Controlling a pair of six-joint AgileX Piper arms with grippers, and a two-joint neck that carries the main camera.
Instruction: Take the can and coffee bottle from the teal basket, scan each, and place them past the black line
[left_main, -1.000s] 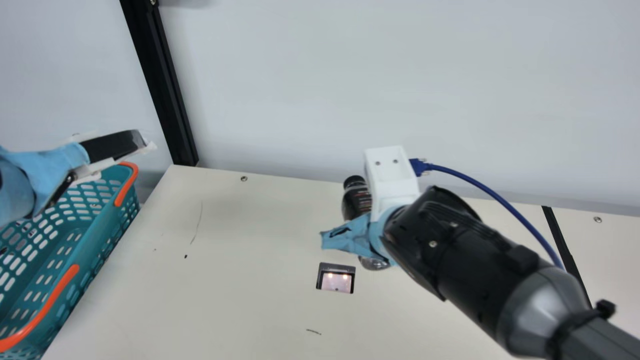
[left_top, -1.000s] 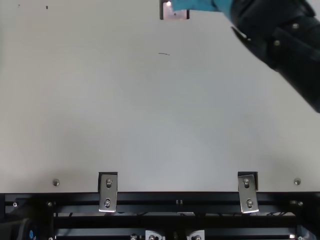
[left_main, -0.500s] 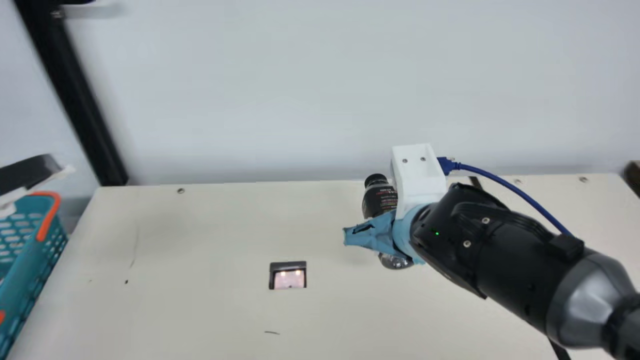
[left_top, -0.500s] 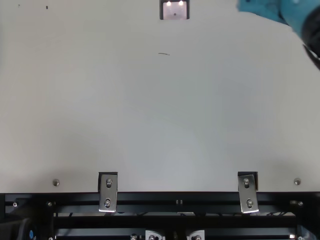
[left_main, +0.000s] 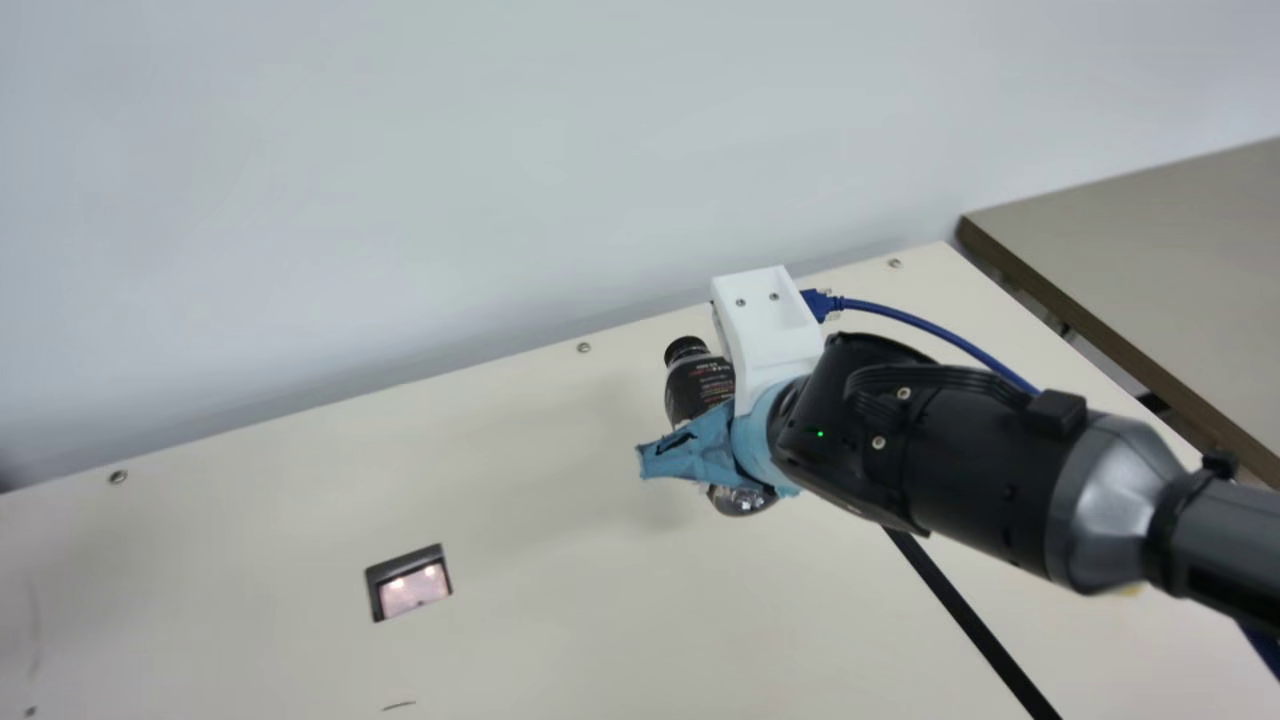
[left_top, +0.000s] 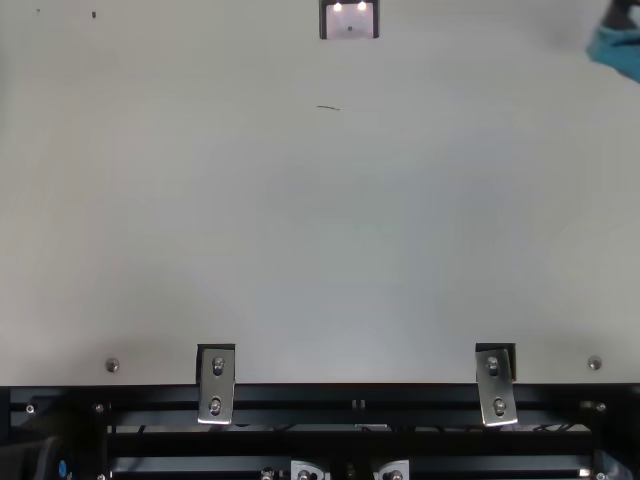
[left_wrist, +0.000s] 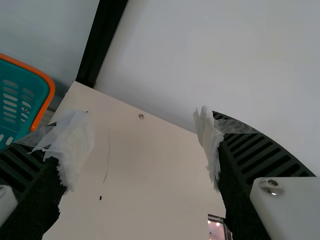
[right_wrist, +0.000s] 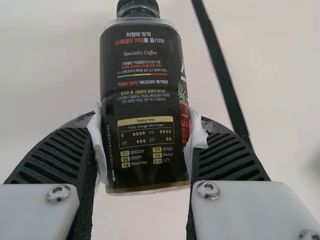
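Note: your right gripper (right_wrist: 146, 131) had moved right, away from the scanner (left_main: 413, 585), fingers closed around the bottle (right_wrist: 142, 75), held just short of the black line (left_main: 970, 615). Scan presumably done; placing remained. Your left gripper (left_wrist: 145, 125) stood wide, empty.

The coffee bottle (right_wrist: 142, 100) looks like smooth, glossy plastic. On both sides of it, the right gripper's (left_main: 690, 455) fingers (right_wrist: 60, 155) are matt, ribbed and rubbery, with crinkled, papery tape (right_wrist: 199, 132) against the bottle. The blue wrap (left_main: 756, 440) beside the bottle may be cloth; it's hard to be certain. Under the bottle, the table (left_main: 560, 600) is smooth and matt.
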